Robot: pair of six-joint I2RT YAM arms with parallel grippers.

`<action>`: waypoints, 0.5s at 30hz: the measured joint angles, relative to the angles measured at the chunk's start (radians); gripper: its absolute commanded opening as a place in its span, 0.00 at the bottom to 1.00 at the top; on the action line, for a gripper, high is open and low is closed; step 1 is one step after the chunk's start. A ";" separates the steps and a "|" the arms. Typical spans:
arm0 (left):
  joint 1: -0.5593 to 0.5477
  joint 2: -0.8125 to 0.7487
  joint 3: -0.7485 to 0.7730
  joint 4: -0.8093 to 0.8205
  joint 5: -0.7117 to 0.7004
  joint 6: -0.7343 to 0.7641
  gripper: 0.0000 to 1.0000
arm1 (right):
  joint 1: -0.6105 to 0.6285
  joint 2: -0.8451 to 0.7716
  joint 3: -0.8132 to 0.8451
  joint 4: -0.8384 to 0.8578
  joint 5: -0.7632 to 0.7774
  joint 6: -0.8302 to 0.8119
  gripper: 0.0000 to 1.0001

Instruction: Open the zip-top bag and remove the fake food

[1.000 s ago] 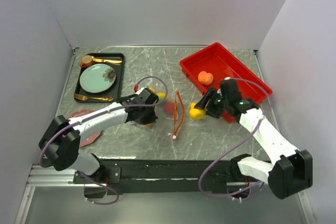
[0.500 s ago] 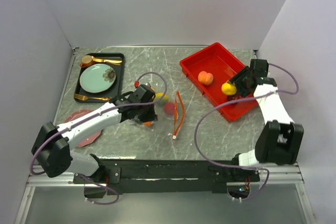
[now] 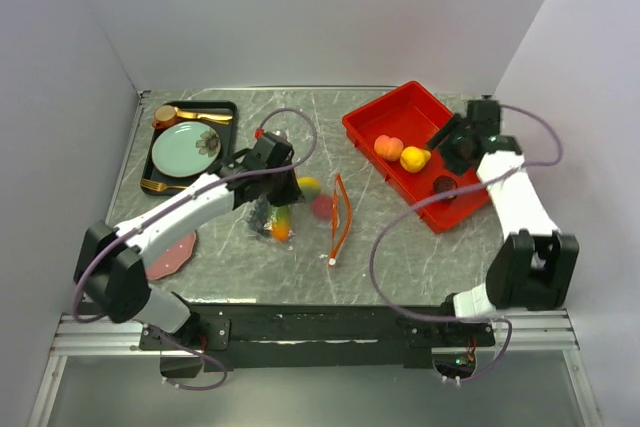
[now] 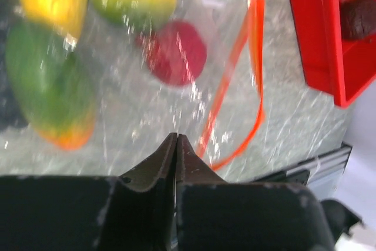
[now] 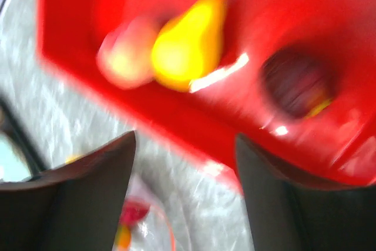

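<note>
Top external view: the tray (image 3: 420, 115) held three pieces of food (image 3: 413, 158) beneath the right gripper (image 5: 185, 145), whose jaws stood wide and empty. The bag (image 3: 300, 207) lay mid-table, zip parted, with about five pieces yet to remove. The left gripper (image 4: 176, 137) had its jaws closed at the film; whether they pinched it could not be told.

From above you see the whole table (image 3: 400, 247); close wrist views share its zip-top bag (image 3: 305, 217) and red tray (image 3: 425, 119).
</note>
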 measured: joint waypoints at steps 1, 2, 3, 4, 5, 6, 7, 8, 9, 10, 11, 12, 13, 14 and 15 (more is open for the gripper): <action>0.006 0.021 0.010 0.009 0.003 0.002 0.03 | 0.059 -0.046 -0.040 0.003 -0.013 0.014 0.47; 0.014 0.045 0.021 0.012 0.006 0.005 0.01 | 0.122 -0.082 -0.078 0.015 -0.035 0.030 0.43; 0.021 0.070 0.032 0.015 0.008 0.006 0.01 | 0.170 -0.106 -0.111 0.031 -0.054 0.047 0.42; 0.027 0.095 0.042 0.019 0.009 0.007 0.01 | 0.235 -0.127 -0.151 0.050 -0.079 0.073 0.41; 0.031 0.117 0.052 0.021 0.009 0.008 0.01 | 0.287 -0.138 -0.195 0.076 -0.103 0.102 0.40; 0.035 0.140 0.061 0.027 0.008 0.011 0.01 | 0.331 -0.141 -0.240 0.103 -0.127 0.134 0.41; 0.039 0.159 0.067 0.034 0.008 0.014 0.01 | 0.357 -0.137 -0.271 0.116 -0.142 0.158 0.41; 0.041 0.174 0.070 0.038 0.007 0.015 0.01 | 0.381 -0.126 -0.311 0.136 -0.157 0.192 0.41; 0.044 0.188 0.070 0.043 0.005 0.017 0.01 | 0.398 -0.110 -0.343 0.150 -0.170 0.225 0.41; 0.045 0.201 0.070 0.047 0.005 0.018 0.01 | 0.405 -0.098 -0.360 0.159 -0.180 0.244 0.41; 0.046 0.211 0.070 0.051 0.005 0.019 0.01 | 0.412 -0.082 -0.376 0.177 -0.195 0.271 0.41; 0.046 0.220 0.070 0.056 0.005 0.021 0.01 | 0.419 -0.064 -0.385 0.197 -0.213 0.294 0.41; 0.046 0.228 0.069 0.066 0.005 0.021 0.01 | 0.424 -0.049 -0.385 0.211 -0.221 0.312 0.41; 0.046 0.233 0.066 0.078 0.005 0.021 0.01 | 0.433 -0.031 -0.384 0.233 -0.231 0.333 0.41; 0.046 0.237 0.060 0.093 0.005 0.021 0.01 | 0.446 -0.013 -0.381 0.253 -0.239 0.349 0.41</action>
